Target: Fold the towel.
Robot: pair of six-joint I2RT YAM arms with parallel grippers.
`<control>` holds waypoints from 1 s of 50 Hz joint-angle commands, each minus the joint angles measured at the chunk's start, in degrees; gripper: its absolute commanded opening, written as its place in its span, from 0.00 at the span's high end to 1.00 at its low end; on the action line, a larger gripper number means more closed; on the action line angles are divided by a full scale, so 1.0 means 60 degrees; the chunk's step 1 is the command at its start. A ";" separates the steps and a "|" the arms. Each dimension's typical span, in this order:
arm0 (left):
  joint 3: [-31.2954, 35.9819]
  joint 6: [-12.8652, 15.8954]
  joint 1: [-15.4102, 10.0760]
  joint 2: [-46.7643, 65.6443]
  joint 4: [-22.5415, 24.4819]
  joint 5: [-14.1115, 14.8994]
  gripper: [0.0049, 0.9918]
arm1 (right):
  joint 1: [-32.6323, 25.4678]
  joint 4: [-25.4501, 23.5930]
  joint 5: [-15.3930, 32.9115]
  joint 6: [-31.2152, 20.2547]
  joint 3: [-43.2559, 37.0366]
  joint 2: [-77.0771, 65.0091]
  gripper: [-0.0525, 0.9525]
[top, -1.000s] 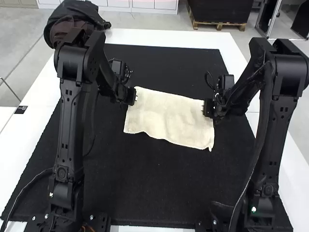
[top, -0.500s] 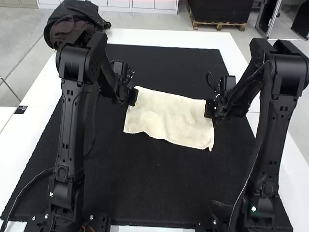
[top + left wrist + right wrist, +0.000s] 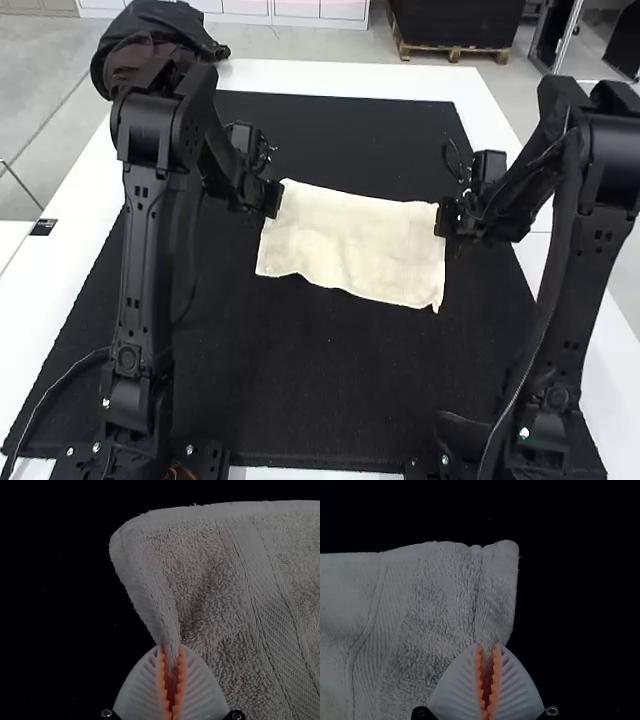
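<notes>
A cream towel [image 3: 350, 245] lies as a wide rectangle on the dark mat, its near edge wavy; whether it is folded I cannot tell. My left gripper [image 3: 276, 199] is at its left edge near the far corner, and my right gripper [image 3: 440, 219] is at its right edge near the far corner. In the left wrist view, the left gripper [image 3: 171, 680] is shut on a pinched ridge of the towel's edge [image 3: 210, 570]. Seen from the right wrist, the right gripper [image 3: 487, 680] is shut on the edge of the towel [image 3: 440, 590], close to a corner.
The black mat [image 3: 300, 380] extends around the towel over the white table [image 3: 350, 77]. A dark bag [image 3: 150, 45] rests at the table's far left corner. A small black item [image 3: 43, 227] lies on the left table edge.
My right gripper has shifted slightly to the right, with its arm, and the towel's far right part looks drawn out a little that way. The left gripper has barely moved.
</notes>
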 commanded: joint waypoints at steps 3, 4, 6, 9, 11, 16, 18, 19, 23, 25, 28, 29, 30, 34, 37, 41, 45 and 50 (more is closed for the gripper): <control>-0.0188 0.0108 0.0236 -0.0738 -0.0108 -0.0099 0.98 | -0.0224 -0.0005 -0.0195 -0.0039 -0.0266 -0.0601 0.97; -0.0217 0.0108 0.0251 -0.0781 -0.0122 -0.0099 0.98 | -0.0224 -0.0020 -0.0224 -0.0039 -0.0280 -0.0645 0.97; -0.0290 0.0108 0.0236 -0.0928 -0.0166 -0.0099 0.98 | -0.0224 -0.0064 -0.0268 -0.0039 -0.0353 -0.0747 0.97; -0.0393 0.0108 0.0251 -0.1074 -0.0196 -0.0084 0.98 | -0.0224 -0.0137 -0.0312 -0.0039 -0.0412 -0.0864 0.97; -0.0495 0.0108 0.0251 -0.1206 -0.0196 -0.0084 0.98 | -0.0224 -0.0239 -0.0356 -0.0039 -0.0456 -0.0967 0.97; -0.0730 0.0108 0.0251 -0.1514 -0.0313 -0.0055 0.98 | -0.0297 -0.0444 -0.0488 -0.0025 -0.0559 -0.1216 0.97; -0.0803 0.0122 0.0236 -0.1616 -0.0357 -0.0040 0.98 | -0.0312 -0.0547 -0.0561 -0.0025 -0.0617 -0.1318 0.97; -0.0847 0.0122 0.0251 -0.1690 -0.0386 -0.0040 0.98 | -0.0326 -0.0576 -0.0605 -0.0025 -0.0632 -0.1392 0.97; -0.1023 0.0122 0.0251 -0.1953 -0.0489 -0.0026 0.98 | -0.0370 -0.0796 -0.0634 -0.0039 -0.0720 -0.1699 0.97; -0.1096 0.0122 0.0251 -0.2056 -0.0518 -0.0026 0.98 | -0.0399 -0.0855 -0.0649 -0.0039 -0.0749 -0.1831 0.97; -0.1257 0.0122 0.0251 -0.2246 -0.0576 -0.0011 0.98 | -0.0429 -0.1045 -0.0708 -0.0039 -0.0778 -0.2066 0.97; -0.1316 0.0122 0.0251 -0.2305 -0.0591 0.0004 0.98 | -0.0429 -0.1118 -0.0751 -0.0039 -0.0793 -0.2168 0.97; -0.1374 0.0122 0.0251 -0.2364 -0.0606 0.0004 0.98 | -0.0429 -0.1177 -0.0781 -0.0039 -0.0822 -0.2256 0.97; -0.1565 0.0137 0.0251 -0.2569 -0.0679 0.0033 0.98 | -0.0429 -0.1528 -0.0883 -0.0054 -0.0837 -0.2520 0.97; -0.1726 0.0137 0.0251 -0.2774 -0.0708 0.0062 0.98 | -0.0429 -0.1865 -0.0971 -0.0069 -0.0881 -0.2754 0.97; -0.1916 0.0137 0.0251 -0.3037 -0.0796 0.0077 0.98 | -0.0429 -0.2188 -0.1118 -0.0069 -0.0983 -0.3062 0.97; -0.2092 0.0137 0.0251 -0.3286 -0.0928 0.0136 0.98 | -0.0429 -0.2407 -0.1147 -0.0069 -0.1086 -0.3355 0.97; -0.2356 0.0137 0.0266 -0.3565 -0.1104 0.0150 0.98 | -0.0429 -0.2700 -0.1235 -0.0054 -0.1218 -0.3677 0.97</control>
